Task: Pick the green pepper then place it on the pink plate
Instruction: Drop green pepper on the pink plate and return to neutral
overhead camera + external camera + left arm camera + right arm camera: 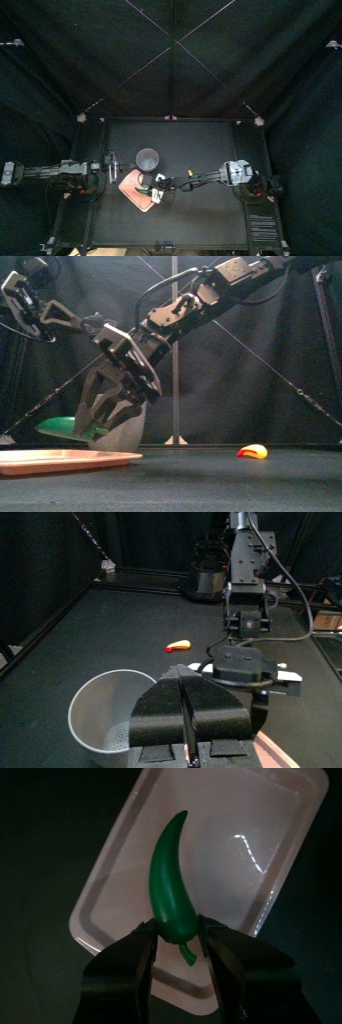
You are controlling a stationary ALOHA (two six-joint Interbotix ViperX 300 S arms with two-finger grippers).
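Observation:
The green pepper (170, 873) is long and curved, and my right gripper (181, 940) is shut on its stem end. It hangs a little above the pink plate (254, 838), pointing along the plate's length. In the front view the pepper (60, 426) sticks out left from the right gripper (104, 424), just over the plate (67, 461). From above, the right arm reaches past the middle to the plate (138, 197). My left gripper (189, 727) is shut and empty, held up at the left beside the grey cup (107, 712).
The tall grey speckled cup (147, 157) stands just behind the plate. A small red and yellow toy (253, 451) lies on the table to the right, apart from everything else; the same toy (177, 645) shows in the left wrist view.

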